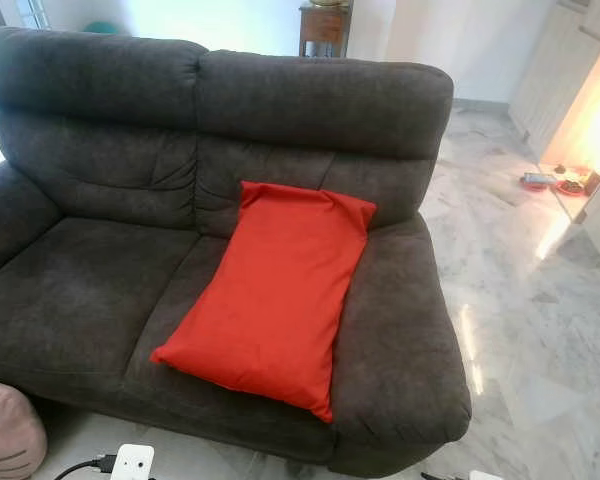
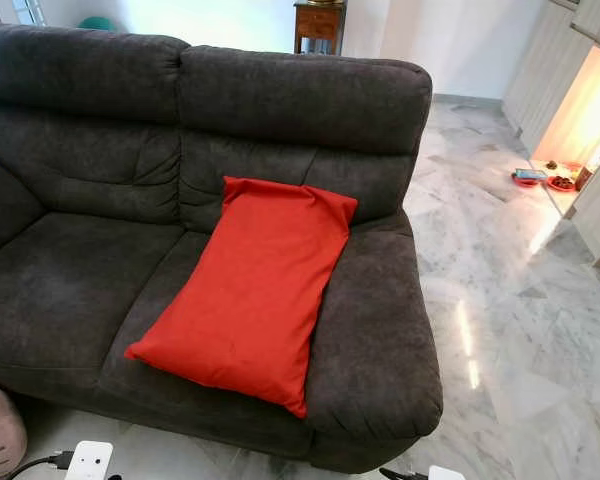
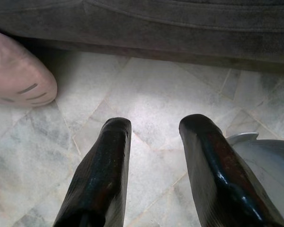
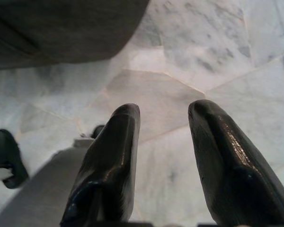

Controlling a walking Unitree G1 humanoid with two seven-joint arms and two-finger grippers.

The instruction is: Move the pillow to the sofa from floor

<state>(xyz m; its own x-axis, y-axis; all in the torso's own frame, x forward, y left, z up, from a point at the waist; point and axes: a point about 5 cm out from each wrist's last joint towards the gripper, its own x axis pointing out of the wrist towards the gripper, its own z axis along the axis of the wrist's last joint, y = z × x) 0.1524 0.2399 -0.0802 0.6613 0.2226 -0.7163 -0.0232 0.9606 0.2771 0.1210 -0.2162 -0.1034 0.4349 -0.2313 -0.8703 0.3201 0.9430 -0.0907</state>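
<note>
A red pillow (image 1: 275,290) lies on the right seat of the dark grey sofa (image 1: 100,290), its top edge leaning against the backrest beside the right armrest. My left gripper (image 3: 154,127) hangs open over the marble floor just in front of the sofa's base, with nothing between its fingers. My right gripper (image 4: 163,116) is also open and empty, pointing down at the floor next to the sofa's right corner.
A pink plush cushion (image 1: 8,432) sits on the floor at the sofa's left front. The marble floor (image 1: 530,300) stretches to the right, with small dishes (image 1: 555,182) near a lit cabinet. A wooden side table (image 1: 325,25) stands behind the sofa.
</note>
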